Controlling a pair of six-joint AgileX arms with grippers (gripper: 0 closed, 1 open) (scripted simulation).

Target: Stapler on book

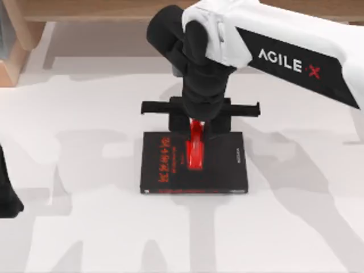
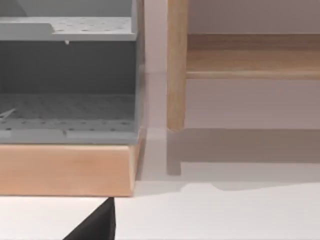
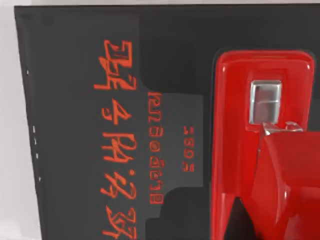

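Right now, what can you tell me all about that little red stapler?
The small, narrow, glossy bright red stapler looks like shiny plastic, with a little silvery metal piece on top. It sits lengthwise over the flat black book with red lettering, near the cover's middle. Its far end is tucked under the right end effector, which hangs right above it. Whether the stapler is resting on the book cannot be told.

Right arm [image 1: 267, 51] reaches across from upper right, its tool [image 1: 198, 128] directly over far edge of book [image 1: 165, 165]; blocks approach from above and behind. Stapler [image 1: 195, 151] lies on book middle, lettered left part and right strip bare. White worktop [image 1: 85, 239] open left, right, near side of book. Left tool [image 1: 7, 196] at left edge, well apart. Wooden frame [image 1: 17, 40] along far-left corner.
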